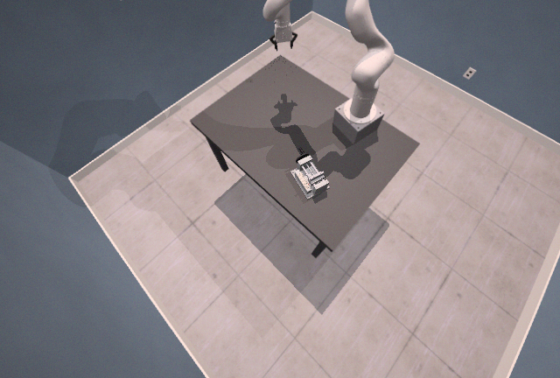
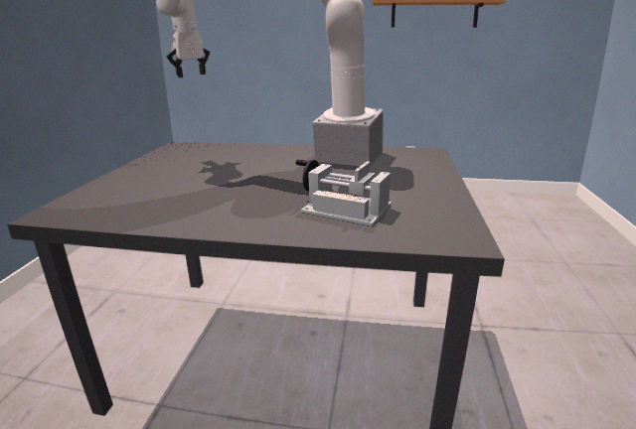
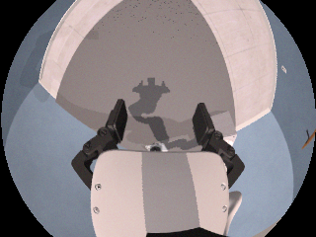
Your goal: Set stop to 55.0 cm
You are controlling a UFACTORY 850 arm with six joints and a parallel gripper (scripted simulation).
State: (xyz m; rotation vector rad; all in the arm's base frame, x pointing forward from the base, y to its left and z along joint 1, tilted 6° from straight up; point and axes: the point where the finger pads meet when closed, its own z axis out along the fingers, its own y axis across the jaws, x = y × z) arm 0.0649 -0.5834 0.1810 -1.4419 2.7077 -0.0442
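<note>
The white stop device stands on the dark table (image 1: 234,111) (image 2: 205,231). Its black handwheel (image 2: 308,176) with a crank handle (image 2: 299,162) is at its left end in the exterior view. The stop (image 2: 360,187) (image 1: 317,177) is a light block on the rods, near the end away from the handwheel. A scale (image 2: 336,196) with a small red mark runs along the front; its figures are too small to read. My gripper (image 1: 283,47) (image 2: 190,73) (image 3: 161,109) is open and empty, high above the table's far part, well away from the handwheel. In the wrist view the device is mostly hidden behind the gripper body.
The arm's grey base block (image 1: 357,126) (image 2: 346,139) stands at the table's edge behind the device. The arm arches high over the table. A wooden shelf (image 2: 439,2) is on the back wall.
</note>
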